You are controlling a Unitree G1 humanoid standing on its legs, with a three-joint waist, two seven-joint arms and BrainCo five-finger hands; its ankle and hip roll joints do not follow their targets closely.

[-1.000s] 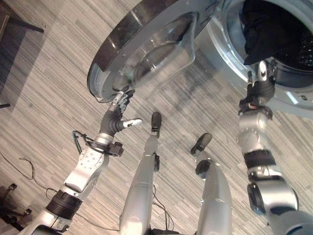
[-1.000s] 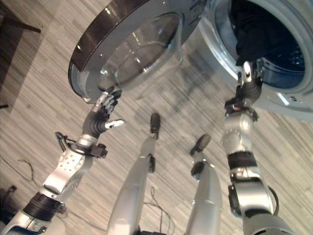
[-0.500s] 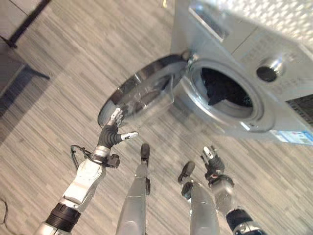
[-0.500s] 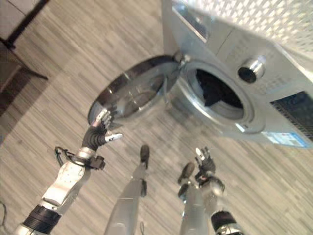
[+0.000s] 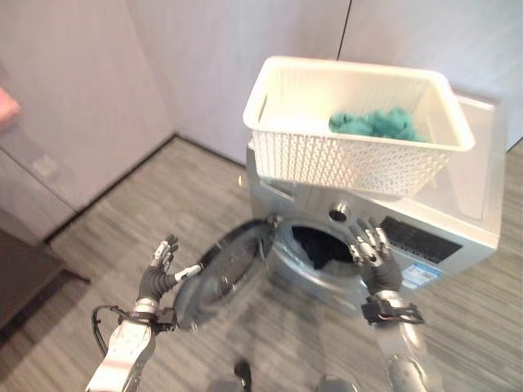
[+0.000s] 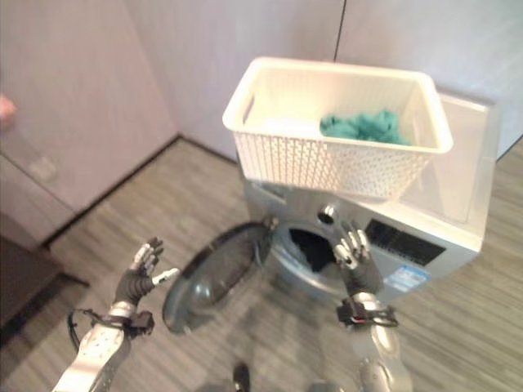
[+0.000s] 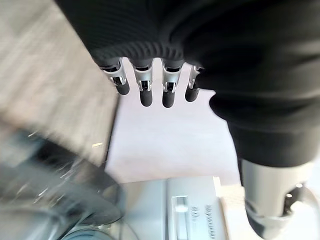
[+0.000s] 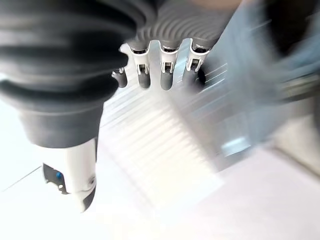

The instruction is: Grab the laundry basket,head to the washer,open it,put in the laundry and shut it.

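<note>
**Washer open, basket on top, both hands spread**

The washer (image 5: 425,237) stood against the wall on the grey plank floor (image 5: 122,237); its round door (image 5: 221,273) hung swung out to the robot's left, hinged beside the drum opening (image 5: 323,245); dark laundry (image 5: 315,242) showed inside the drum. The white basket (image 5: 351,159) sat on top of the washer, tilted a little toward the camera, its perforated front wall overhanging the control panel; a bundle of teal cloth (image 5: 376,124) lay inside it toward the right end, and the rest of its inside looked bare, though the near wall hid the bottom.

The left hand (image 5: 159,273) was raised just beside the outer rim of the door, fingers straight and fanned, thumb pointing toward the rim; whether the thumb touched the door could not be told. In the left wrist view the fingers (image 7: 145,90) stood out straight in a row, holding nothing. The right hand (image 5: 372,253) was held up in front of the washer's face, just right of the opening, back toward the camera, fingers spread and upright, grasping nothing; the right wrist view showed its fingers (image 8: 167,75) straight as well.
</note>
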